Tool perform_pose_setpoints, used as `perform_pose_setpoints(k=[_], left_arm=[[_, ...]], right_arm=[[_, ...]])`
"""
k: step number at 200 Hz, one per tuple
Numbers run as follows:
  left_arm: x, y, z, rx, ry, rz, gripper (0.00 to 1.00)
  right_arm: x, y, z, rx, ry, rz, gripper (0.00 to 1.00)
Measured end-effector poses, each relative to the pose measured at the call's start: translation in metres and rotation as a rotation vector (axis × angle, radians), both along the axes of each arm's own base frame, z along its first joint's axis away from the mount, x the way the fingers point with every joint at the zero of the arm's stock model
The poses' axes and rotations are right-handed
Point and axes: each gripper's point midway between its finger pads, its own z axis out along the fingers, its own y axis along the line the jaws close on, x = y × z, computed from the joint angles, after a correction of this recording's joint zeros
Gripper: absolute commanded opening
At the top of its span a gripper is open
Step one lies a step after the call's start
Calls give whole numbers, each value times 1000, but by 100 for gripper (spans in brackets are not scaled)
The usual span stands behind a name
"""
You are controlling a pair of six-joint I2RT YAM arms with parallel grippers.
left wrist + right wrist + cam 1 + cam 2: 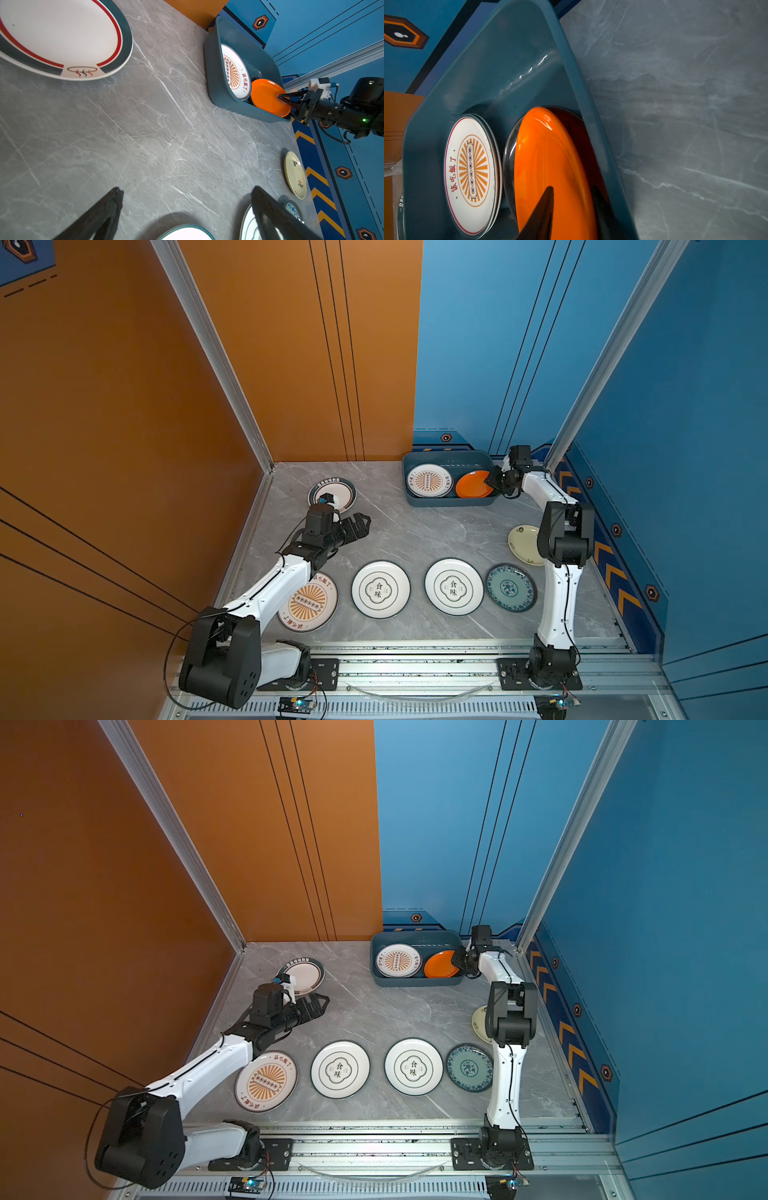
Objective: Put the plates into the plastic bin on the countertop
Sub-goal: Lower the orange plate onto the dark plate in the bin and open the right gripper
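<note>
While left jaws gape over marble countertop (415, 531), right jaws, parted, straddle the orange plate (473, 485).

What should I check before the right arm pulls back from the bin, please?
1. Orange plate inside the plastic bin: ok, tilted on a black plate.
2. Right gripper free of the orange plate: cannot tell; its fingers straddle the rim.
3. Left gripper open: ok, empty above the countertop.
4. Left gripper away from the plastic bin: ok.
5. All plates binned: not ok; six lie on the countertop.
</note>
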Motion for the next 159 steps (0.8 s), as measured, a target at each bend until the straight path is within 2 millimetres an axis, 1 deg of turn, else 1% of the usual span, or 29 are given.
perform_pose_setpoints(k=[58, 101, 159], left_arm=[[-1, 0, -3, 1, 6, 0, 98], [-2, 0, -3, 1, 6, -3, 98], [-3, 0, -4, 1, 8, -4, 98]], right_arm=[[-2, -2, 5, -15, -7, -1, 41], [-7, -3, 6, -50, 6, 1, 42], [-17, -10, 11, -123, 32, -7, 43]])
